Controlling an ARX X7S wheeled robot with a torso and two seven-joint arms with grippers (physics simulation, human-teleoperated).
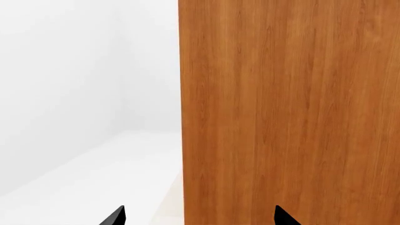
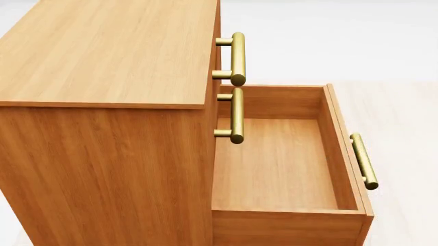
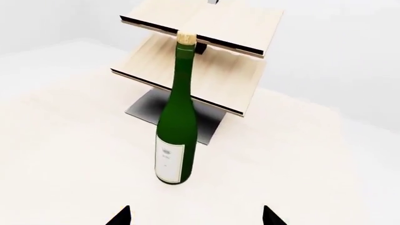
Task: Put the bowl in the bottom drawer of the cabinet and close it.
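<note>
Both grippers stand spread and empty: the left gripper [image 1: 196, 216] faces the flat side of the tall orange-brown wood-grain cabinet [image 2: 102, 154], the right gripper [image 3: 196, 216] a green glass wine bottle [image 3: 177, 126] before a pale slanted wooden rack [image 3: 200, 51]. Its shallow bottom drawer [image 2: 274, 164] is pulled out and bare, brass bar handle [image 2: 363, 160] outward. No speckled bowl shows, so which arm is nearer cannot be told

Bare white simulated room: cabinet [image 2: 102, 128], wine bottle [image 3: 177, 126], rack [image 3: 206, 61].
</note>
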